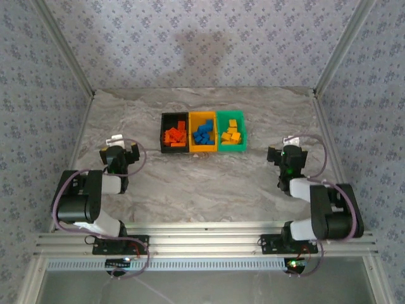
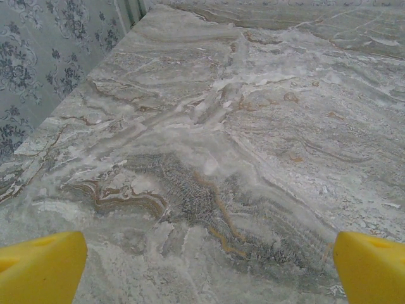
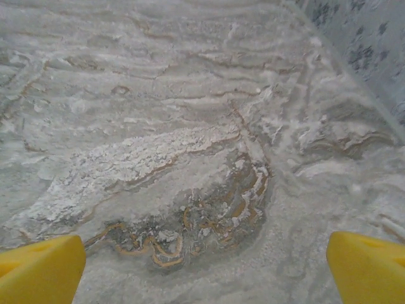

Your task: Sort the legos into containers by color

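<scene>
A: Item 1, containers?

B: Three bins joined in a row on the table (image 1: 209, 183), centre, toward the far side. L to R: black bin (image 1: 162, 133), yellow-orange bin (image 1: 202, 150), green bin (image 1: 243, 130). Placed midway btwn the arms, prob. so either one can reach.

A: Item 2, legos?

B: Red-orange legos (image 1: 175, 135) in the black bin, blue legos (image 1: 203, 133) in the yellow-orange bin, yellow-orange legos (image 1: 231, 135) in the green bin. One colour per bin (brick colour doesn't match bin colour, but the task only asks for sorting by colour). Every brick I can make out lies inside a bin. Exact count: too small to tell.

A: Item 3, grippers?

B: Left gripper (image 1: 120, 149): yellow fingers (image 2: 41, 266) spread wide, nothing btwn them, bare marble below. Right gripper (image 1: 288, 153): same, fingers (image 3: 370, 266) spread, nothing held. Both low over the table, near their own bases and well apart from the bins.

A: Why parked there?

B: My read: sorting looks complete, so the arms sit back at the sides with jaws wide because there's nothing left to carry.
</scene>
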Available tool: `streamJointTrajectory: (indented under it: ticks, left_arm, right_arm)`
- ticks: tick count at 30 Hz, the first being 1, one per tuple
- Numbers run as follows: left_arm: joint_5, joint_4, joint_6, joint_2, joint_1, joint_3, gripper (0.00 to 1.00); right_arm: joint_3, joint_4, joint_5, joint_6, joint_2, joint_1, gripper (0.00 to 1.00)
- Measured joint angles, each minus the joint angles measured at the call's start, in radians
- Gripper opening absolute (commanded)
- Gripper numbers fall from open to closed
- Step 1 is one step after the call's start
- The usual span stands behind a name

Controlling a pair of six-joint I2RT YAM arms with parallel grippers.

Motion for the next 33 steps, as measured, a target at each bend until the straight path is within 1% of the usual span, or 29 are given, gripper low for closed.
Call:
streamJointTrajectory:
  ticks: [2, 7, 14, 33]
  left_arm:
    - [0.0, 0.0, 0.0, 0.0, 0.0, 0.0, 1.0]
    - [0.0, 0.0, 0.0, 0.0, 0.0, 0.0, 1.0]
    - [0.0, 0.0, 0.0, 0.0, 0.0, 0.0, 1.0]
    - [0.008, -0.001, 0.001, 0.0, 0.0, 0.002, 1.0]
  right_arm:
    - [0.001, 0.018, -0.041, -0.001, 0.035, -0.013, 1.0]
    - [0.005, 0.063, -0.093, -0.003, 0.039, -0.021, 1.0]
    - [0.005, 0.084, -0.114, -0.003, 0.039, -0.021, 1.0]
    - [0.005, 0.084, -0.114, -0.003, 0.039, -0.021, 1.0]
